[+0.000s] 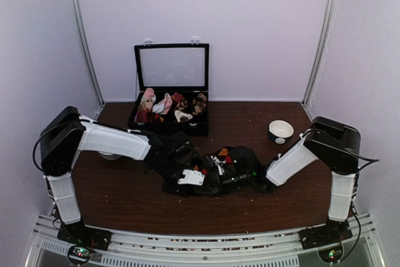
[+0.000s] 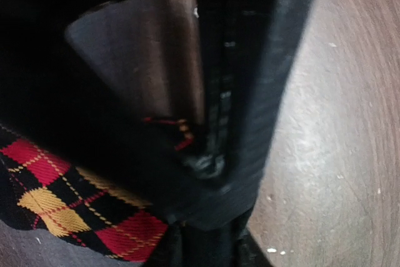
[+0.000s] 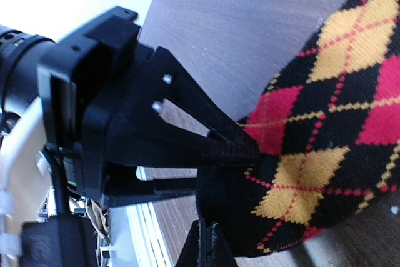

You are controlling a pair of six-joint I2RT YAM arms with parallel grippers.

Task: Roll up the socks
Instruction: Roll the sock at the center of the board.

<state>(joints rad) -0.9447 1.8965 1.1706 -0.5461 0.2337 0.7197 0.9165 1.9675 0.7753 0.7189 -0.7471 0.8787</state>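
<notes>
Finds the socks (image 1: 232,159), black argyle with red and orange diamonds, heaped mid-worktop (image 1: 125,204) between both arms. Shows the left end effector (image 2: 187,139) partly narrowed, fingertips at the knit's edge and a scrap of red-yellow thread in the gap; cannot tell whether gripped. Has the right end effector (image 3: 203,245) pinched fully closed beside the sock's black hem.

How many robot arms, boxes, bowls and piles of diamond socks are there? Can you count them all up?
Robot arms: 2, the left arm and the right arm
Black box: 1
Bowl in clear view: 1
Pile of argyle socks: 1
Total: 5
</notes>
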